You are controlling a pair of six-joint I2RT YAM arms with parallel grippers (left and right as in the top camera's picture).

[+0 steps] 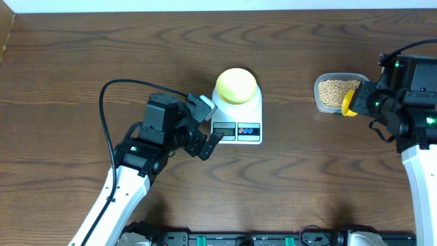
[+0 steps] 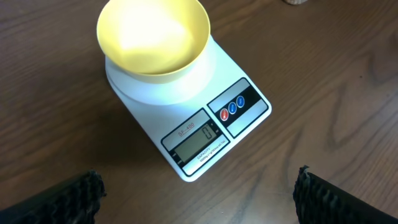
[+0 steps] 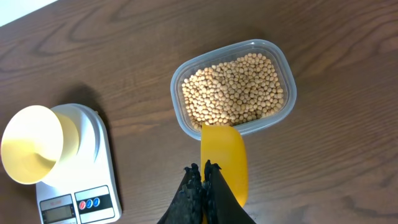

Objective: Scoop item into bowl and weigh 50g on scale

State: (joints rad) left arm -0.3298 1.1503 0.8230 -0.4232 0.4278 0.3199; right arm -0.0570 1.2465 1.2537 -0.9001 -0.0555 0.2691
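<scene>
The pale-yellow bowl [image 1: 236,85] stands empty on the white scale [image 1: 256,109] at mid-table. In the left wrist view the bowl [image 2: 152,37] sits on the scale [image 2: 155,99], whose display reads 0. My left gripper [image 1: 207,126] is open and empty at the scale's front left corner, and its fingers [image 2: 199,199] are wide apart. The tan beans [image 1: 334,91] fill a clear tub [image 1: 318,101] at the right. My right gripper [image 3: 204,168] is shut on the handle of a yellow scoop [image 3: 225,158], whose tip is at the tub's near rim beside the beans [image 3: 233,90].
The left arm's black cable [image 1: 102,102] loops over the table on the left. The right wrist view shows the bowl [image 3: 31,152] and scale [image 3: 93,155] to the left of the tub [image 3: 289,99]. The table's far edge runs along the top.
</scene>
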